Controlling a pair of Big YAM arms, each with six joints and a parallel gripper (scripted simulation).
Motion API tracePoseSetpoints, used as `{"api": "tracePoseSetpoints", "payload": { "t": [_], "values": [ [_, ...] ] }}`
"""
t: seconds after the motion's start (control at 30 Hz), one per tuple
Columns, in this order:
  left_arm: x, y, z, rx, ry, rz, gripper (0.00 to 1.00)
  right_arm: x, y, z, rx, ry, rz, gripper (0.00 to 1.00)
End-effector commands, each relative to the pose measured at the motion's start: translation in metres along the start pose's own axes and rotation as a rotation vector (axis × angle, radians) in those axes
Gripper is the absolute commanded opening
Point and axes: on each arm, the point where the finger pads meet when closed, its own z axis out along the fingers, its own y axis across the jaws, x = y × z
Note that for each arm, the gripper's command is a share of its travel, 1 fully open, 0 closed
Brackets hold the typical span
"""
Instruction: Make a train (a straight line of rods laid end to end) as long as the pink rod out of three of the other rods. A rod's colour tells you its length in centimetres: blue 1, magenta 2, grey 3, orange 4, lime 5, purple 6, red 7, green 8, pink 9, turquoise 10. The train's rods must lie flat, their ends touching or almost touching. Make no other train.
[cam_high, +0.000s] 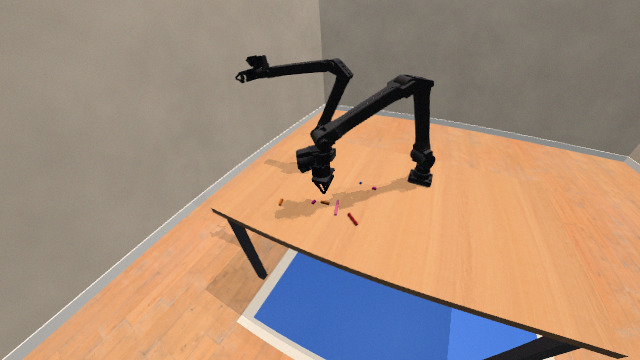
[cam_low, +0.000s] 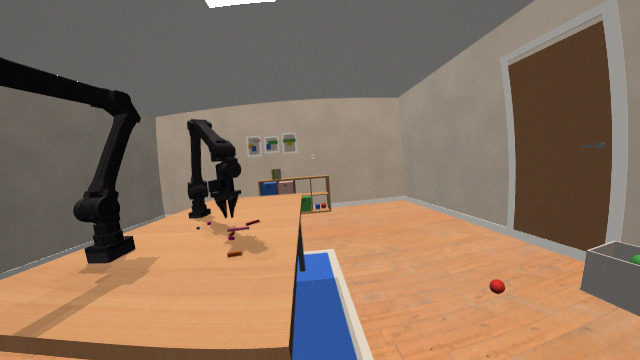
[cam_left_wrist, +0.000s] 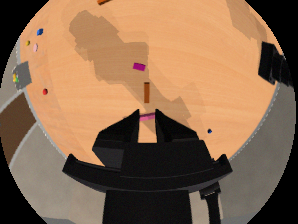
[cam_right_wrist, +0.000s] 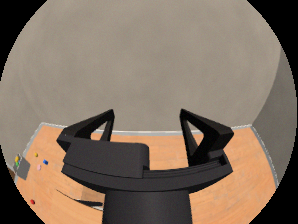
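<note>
Left wrist view shows the left hand slightly spread, gripping nothing, the nearer orange rod lying lengthwise just ahead.

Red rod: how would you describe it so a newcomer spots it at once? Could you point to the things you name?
In the top view, find the left gripper (cam_high: 323, 189) (cam_low: 229, 216) (cam_left_wrist: 147, 112). Below and right lies the pink rod (cam_high: 336, 208) (cam_low: 238, 229) (cam_left_wrist: 147, 117); the red rod (cam_high: 353, 219) (cam_low: 253, 222) is beyond it, slanted, the only deep red one.

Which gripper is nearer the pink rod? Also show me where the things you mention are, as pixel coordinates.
The left: it hovers just above the pink rod (cam_high: 336, 208) (cam_low: 238, 229) (cam_left_wrist: 147, 117). The right gripper (cam_high: 241, 78) (cam_right_wrist: 147, 112) is raised far off to the side.
</note>
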Motion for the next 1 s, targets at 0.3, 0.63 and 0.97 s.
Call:
{"api": "tracePoseSetpoints", "payload": {
  "t": [0.3, 0.63, 0.97],
  "values": [
    [-0.012, 0.011, -0.023, -0.028, -0.042, 0.007, 0.23, -0.045, -0.004, -0.007, 0.009, -0.071, 0.008, 1.00],
    [-0.010, 0.010, -0.013, -0.022, -0.034, 0.007, 0.23, -0.045, -0.004, -0.007, 0.009, -0.071, 0.008, 1.00],
    [-0.005, 0.006, 0.008, -0.005, -0.012, 0.007, 0.23, -0.045, -0.004, -0.007, 0.009, -0.071, 0.008, 1.00]
  ]
}}
